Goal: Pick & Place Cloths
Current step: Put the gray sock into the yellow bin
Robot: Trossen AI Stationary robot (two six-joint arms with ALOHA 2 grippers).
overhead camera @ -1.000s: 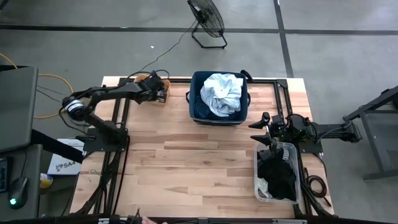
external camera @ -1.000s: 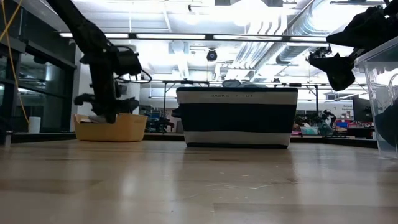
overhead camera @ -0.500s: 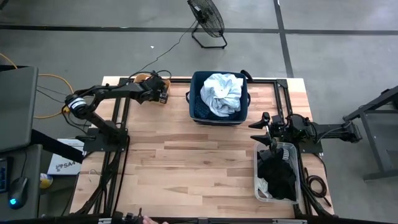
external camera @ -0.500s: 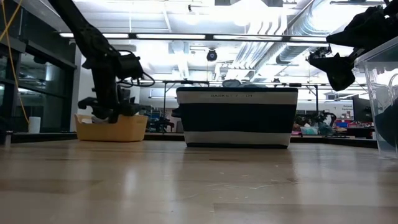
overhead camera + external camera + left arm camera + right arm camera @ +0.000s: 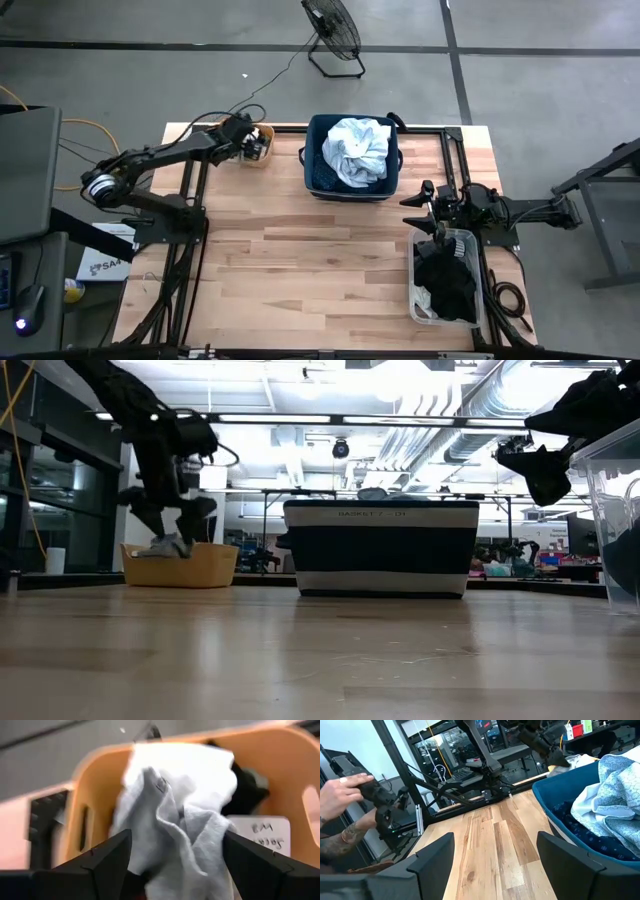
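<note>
Left gripper (image 5: 248, 140): we see it over the orange tub (image 5: 262, 152) at the counter's (image 5: 300, 260) far left corner; in the left wrist view its fingers (image 5: 102, 857) stand spread wide, gripping nothing, with a white cloth (image 5: 175, 830) between and beyond them.
White cloth: we find it crumpled inside the orange tub, on top of a black piece (image 5: 247, 787) near the tub's wall; in the low view a pale bit pokes above the tub's rim under the fingers.
Right gripper (image 5: 432, 205): we see it near the counter's right edge, just beyond the far end of the clear bin (image 5: 470, 250); its fingers (image 5: 432, 860) are apart and hold nothing.
Pale blue-white shirt (image 5: 358, 150): we see it heaped in the navy bin (image 5: 316, 160) at the far middle of the counter, over a dark-blue patterned shirt (image 5: 592, 837).
Black cloths (image 5: 447, 285): we see them piled in the clear bin at the counter's right side.
Person: in the right wrist view we see a hand (image 5: 342, 795) on a dark device beyond the counter.
</note>
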